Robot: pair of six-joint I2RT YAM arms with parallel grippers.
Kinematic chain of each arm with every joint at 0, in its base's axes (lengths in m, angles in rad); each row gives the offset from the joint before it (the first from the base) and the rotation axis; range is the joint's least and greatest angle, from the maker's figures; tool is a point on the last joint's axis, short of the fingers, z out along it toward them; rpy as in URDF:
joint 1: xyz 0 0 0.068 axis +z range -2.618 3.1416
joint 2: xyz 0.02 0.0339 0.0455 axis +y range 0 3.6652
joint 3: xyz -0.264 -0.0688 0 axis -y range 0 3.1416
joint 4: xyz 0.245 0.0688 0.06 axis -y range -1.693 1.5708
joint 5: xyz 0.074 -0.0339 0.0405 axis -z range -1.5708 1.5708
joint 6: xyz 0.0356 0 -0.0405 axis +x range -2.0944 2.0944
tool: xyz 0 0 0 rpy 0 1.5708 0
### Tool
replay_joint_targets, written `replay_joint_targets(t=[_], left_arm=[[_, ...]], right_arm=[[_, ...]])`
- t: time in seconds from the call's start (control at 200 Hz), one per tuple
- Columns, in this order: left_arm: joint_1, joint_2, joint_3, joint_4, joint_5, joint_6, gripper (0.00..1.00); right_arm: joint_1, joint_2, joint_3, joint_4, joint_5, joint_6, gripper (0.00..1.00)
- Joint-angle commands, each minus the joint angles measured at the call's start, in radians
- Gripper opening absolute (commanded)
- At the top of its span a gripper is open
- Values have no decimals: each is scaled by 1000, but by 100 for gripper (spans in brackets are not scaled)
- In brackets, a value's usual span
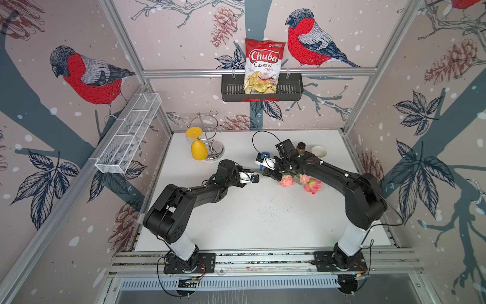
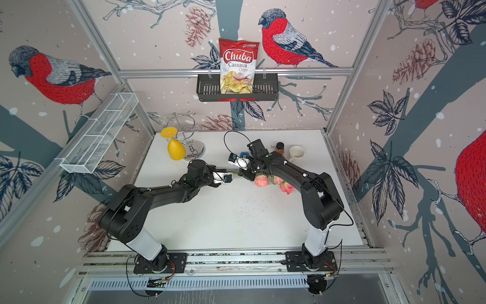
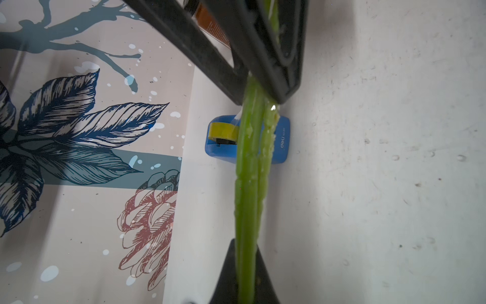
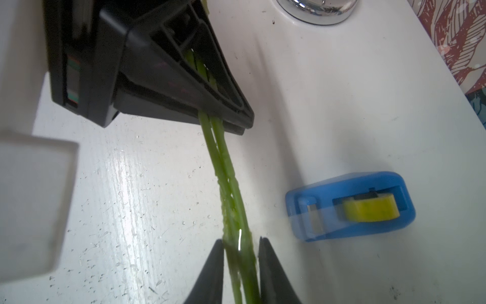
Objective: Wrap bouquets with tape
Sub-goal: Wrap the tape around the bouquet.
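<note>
I work in a robot test cell, not a real home. An aluminium frame (image 1: 257, 72) boxes me in, and its panels are papered with printed bullfinches (image 1: 89, 76) and pine cones. My two arms (image 1: 200, 194) are bolted to a slotted rail (image 1: 263, 259) at 6 o'clock and reach over a scuffed white counter (image 1: 249, 215). The props are a staged household jumble. A chip bag (image 1: 264, 65) stands in a black basket (image 1: 231, 90) at 12 o'clock. A white wire shelf (image 1: 128, 134) hangs at 9. A chrome glass rack (image 1: 217, 154) with a yellow goblet (image 1: 198, 151) sits at 11, and the bouquets (image 1: 302, 181) of roses lie toward 2.
</note>
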Motion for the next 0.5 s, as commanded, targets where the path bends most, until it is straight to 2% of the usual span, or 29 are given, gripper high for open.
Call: replay_joint_targets(t=[0.0, 0.27, 0.315, 0.495], left_arm=[[-2, -10, -9, 135, 0, -4, 0], [-4, 1, -15, 202, -11, -32, 0], [-4, 0, -11, 202, -8, -46, 0], [-5, 5, -6, 208, -5, -59, 0]], right_arm=[[2, 8, 9, -13, -2, -13, 20], [3, 9, 5, 7, 34, -24, 5], [3, 10, 4, 9, 43, -24, 5], [4, 26, 12, 2, 77, -12, 25]])
